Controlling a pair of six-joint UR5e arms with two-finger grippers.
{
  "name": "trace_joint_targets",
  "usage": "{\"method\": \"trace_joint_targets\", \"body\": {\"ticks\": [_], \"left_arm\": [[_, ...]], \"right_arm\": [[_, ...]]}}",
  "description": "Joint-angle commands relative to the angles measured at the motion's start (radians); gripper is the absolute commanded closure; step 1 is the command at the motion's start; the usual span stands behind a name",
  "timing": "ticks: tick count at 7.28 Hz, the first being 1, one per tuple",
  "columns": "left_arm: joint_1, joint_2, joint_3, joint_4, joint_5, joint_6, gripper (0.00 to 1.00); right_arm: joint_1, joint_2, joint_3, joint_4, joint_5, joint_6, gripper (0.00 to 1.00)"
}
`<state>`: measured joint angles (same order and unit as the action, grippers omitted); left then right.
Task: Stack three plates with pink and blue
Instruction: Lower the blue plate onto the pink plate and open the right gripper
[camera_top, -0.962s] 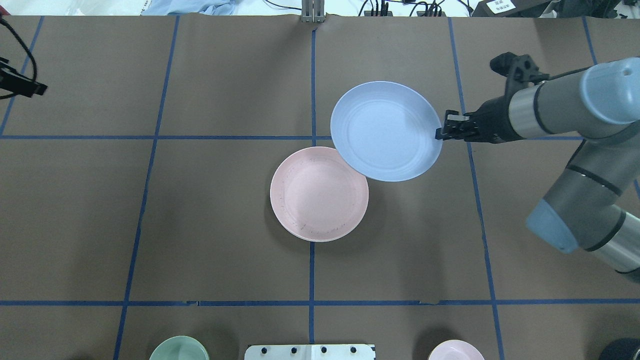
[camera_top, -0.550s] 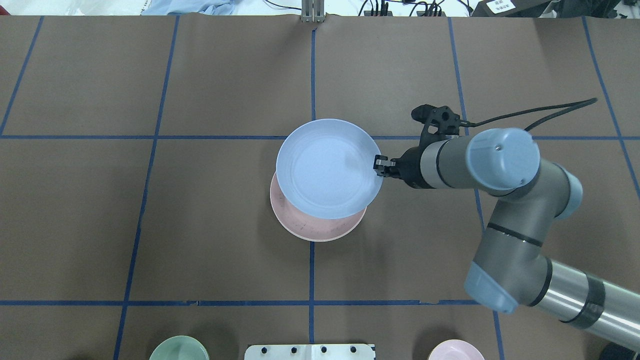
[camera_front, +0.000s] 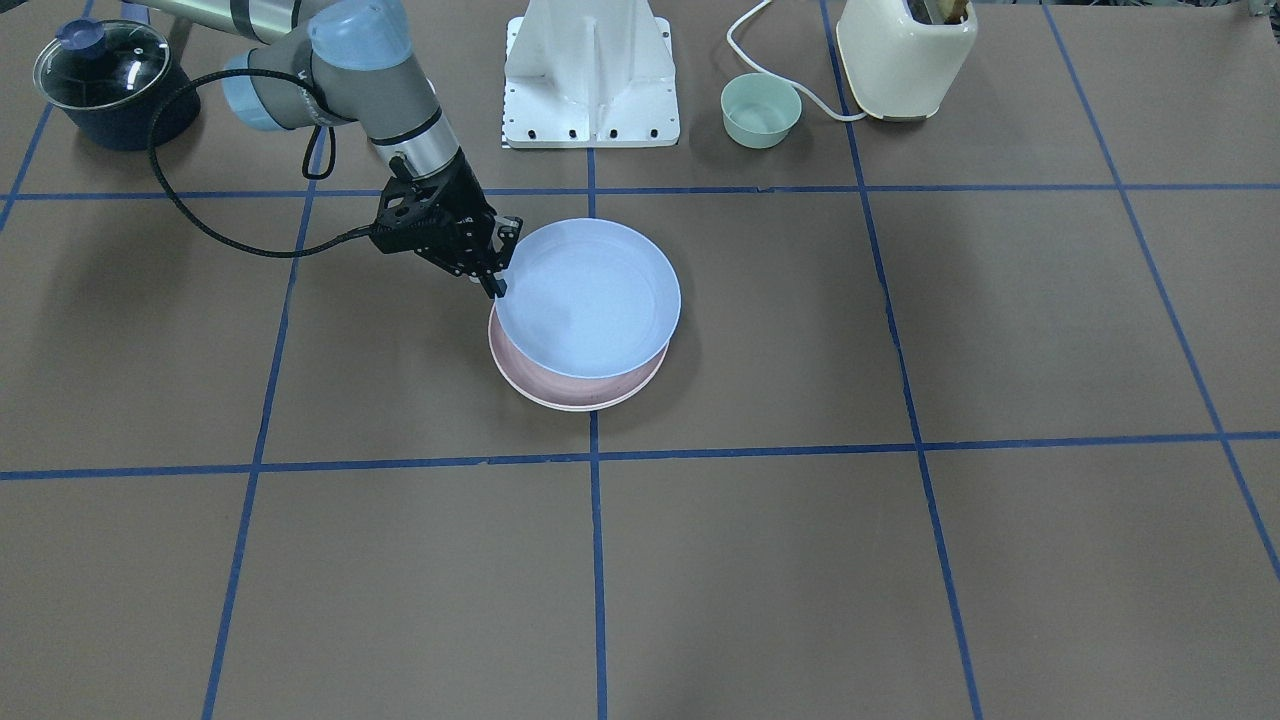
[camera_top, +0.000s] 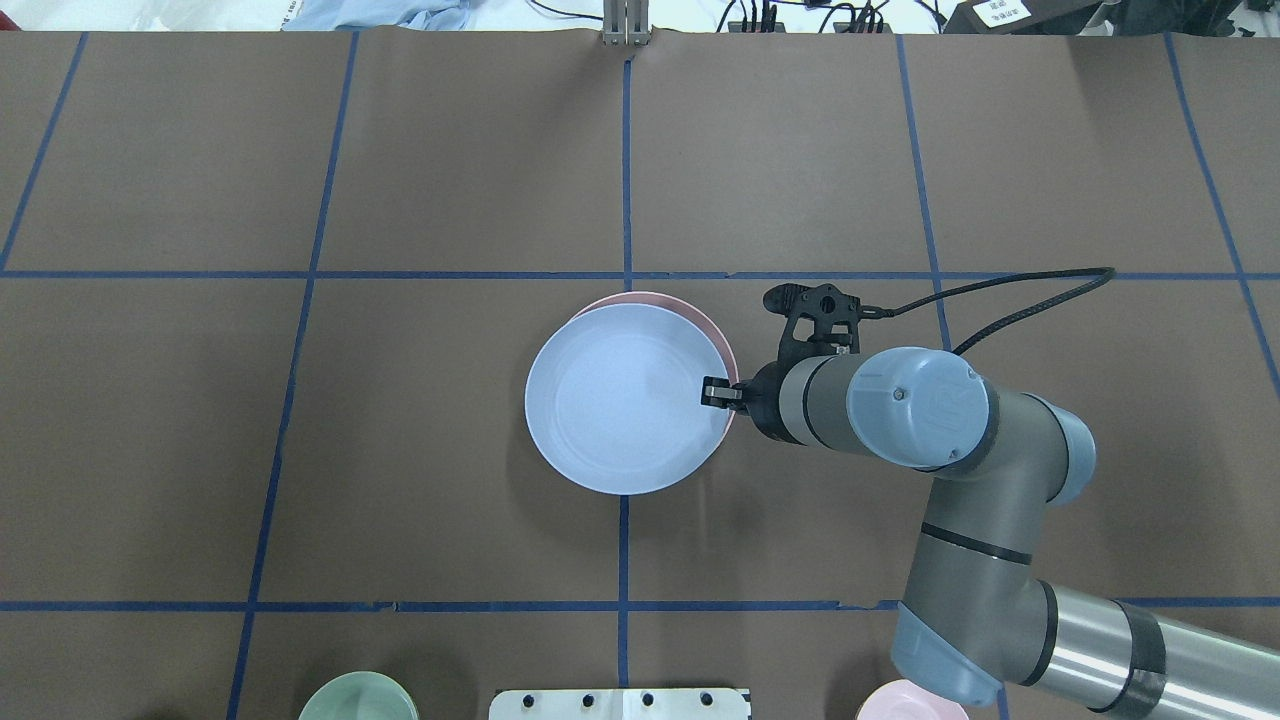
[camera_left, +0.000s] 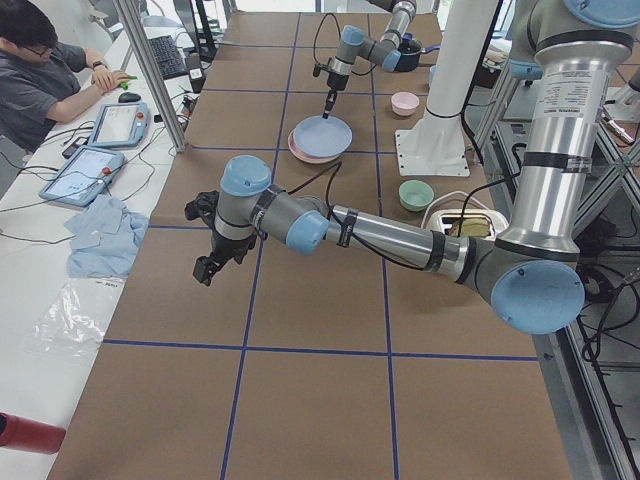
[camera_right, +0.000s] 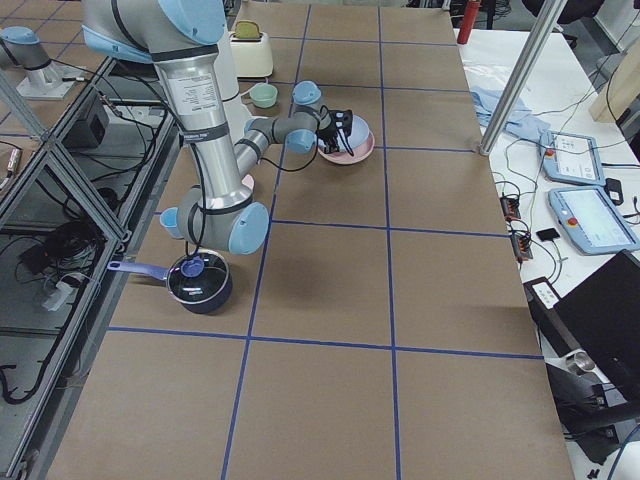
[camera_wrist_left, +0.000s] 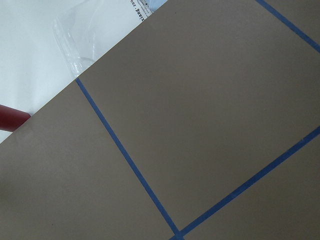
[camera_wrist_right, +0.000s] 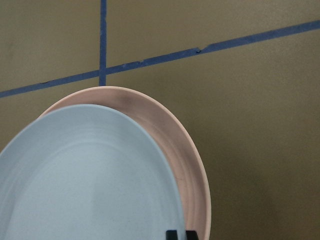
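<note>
the right gripper (camera_top: 716, 392) pinches the right rim of the round light blue plastic plate (camera_top: 615, 410), which covers most of the round pastel pink plastic plate (camera_top: 690, 310) mid-table, shifted slightly near. the left gripper (camera_left: 205, 268) is spread wide open.

Near the middle of the surface (camera_top: 400, 450), the upper plate (camera_top: 620, 410) is held over the lower plate (camera_top: 695, 318), offset toward 7 o'clock; the lower rim is left showing at 1 o'clock. The right hand (camera_top: 712, 393) is found at the upper plate's 3 o'clock edge.
</note>
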<state>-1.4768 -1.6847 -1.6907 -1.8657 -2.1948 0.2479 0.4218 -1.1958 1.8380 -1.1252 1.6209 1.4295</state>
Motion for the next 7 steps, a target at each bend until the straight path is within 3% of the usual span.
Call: {"method": "trace_joint_targets", "body": {"ticks": [1,3,5,7], "left_arm": [[0.0,0.007,0.002,-0.004,-0.003,-0.001,0.01],[0.0,0.016,0.0,-0.007,-0.008,-0.002,0.01],[0.0,0.028,0.0,-0.009,-0.008,-0.007,0.01],[-0.019,0.068,-0.006,-0.007,0.001,-0.013,0.01]], "right_arm": [[0.018,-0.002,-0.008,-0.002,-0.004,-0.012,0.31],[0.055,-0.002,-0.006,-0.019,0.008,-0.018,0.3],[0.116,0.028,0.021,-0.152,0.039,-0.082,0.02],[0.313,0.028,0.023,-0.243,0.269,-0.304,0.01]]}}
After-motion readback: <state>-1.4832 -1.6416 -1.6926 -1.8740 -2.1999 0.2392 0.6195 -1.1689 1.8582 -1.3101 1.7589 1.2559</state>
